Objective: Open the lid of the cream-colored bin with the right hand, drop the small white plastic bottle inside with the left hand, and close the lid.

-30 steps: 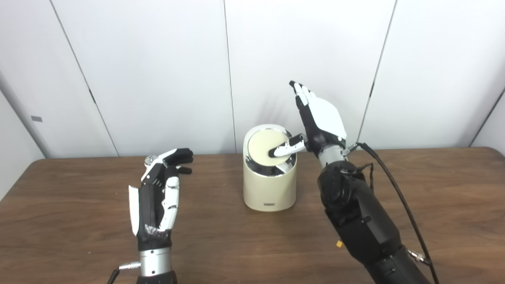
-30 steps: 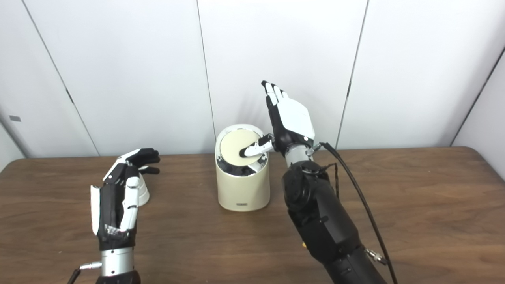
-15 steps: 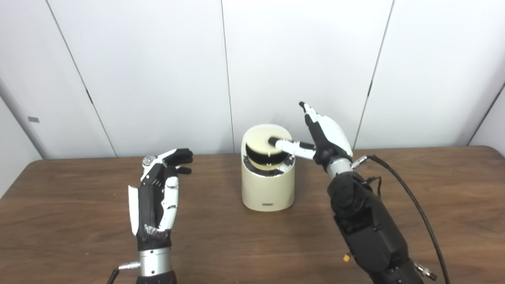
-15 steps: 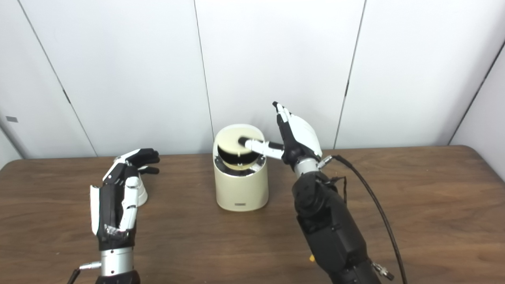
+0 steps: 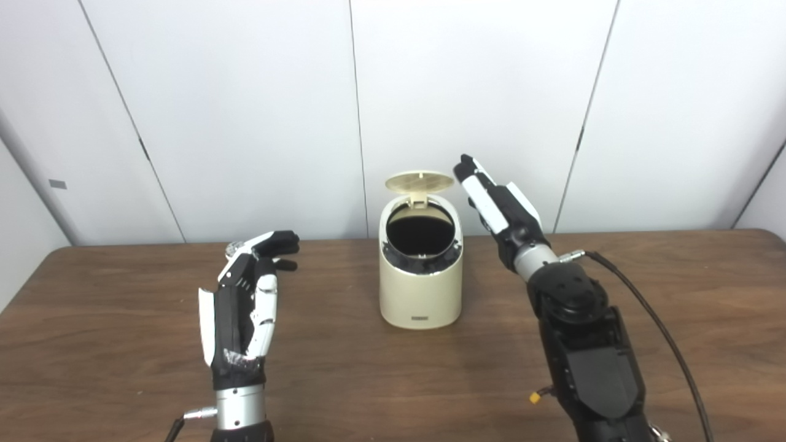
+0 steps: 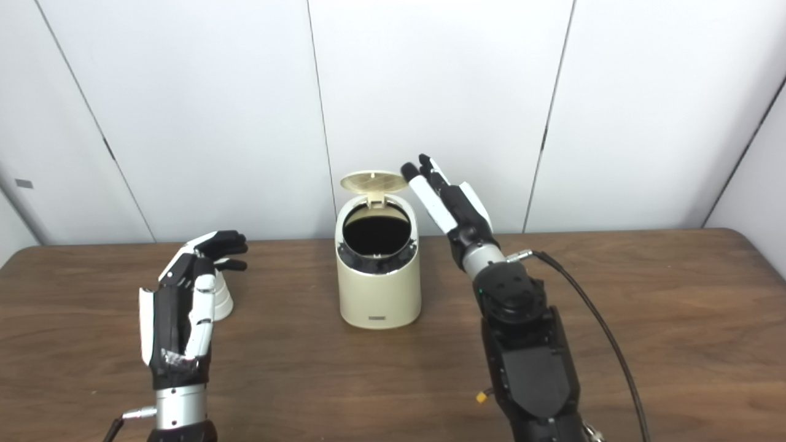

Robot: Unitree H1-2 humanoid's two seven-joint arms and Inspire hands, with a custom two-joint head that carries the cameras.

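Note:
The cream-colored bin [image 5: 420,294] stands at the table's middle with its round lid [image 5: 419,182] flipped up at the back, showing a dark hollow inside. My right hand [image 5: 496,205] is open just right of the bin's top, fingers stretched up toward the lid's right edge, holding nothing. My left hand [image 5: 244,307] stands partly closed at the left, fingers curled slightly forward. The small white plastic bottle [image 6: 222,299] sits on the table right behind that hand, mostly hidden by it; only its lower body shows in the right eye view.
The brown wooden table [image 5: 675,319] stretches wide to the right of my right arm. A black cable [image 5: 651,319] runs from the right wrist across the table. White wall panels stand close behind the bin.
The lid has sprung fully up from tilted over the opening. My right hand drew its thumb off the lid and moved right of the bin. The left hand stayed put.

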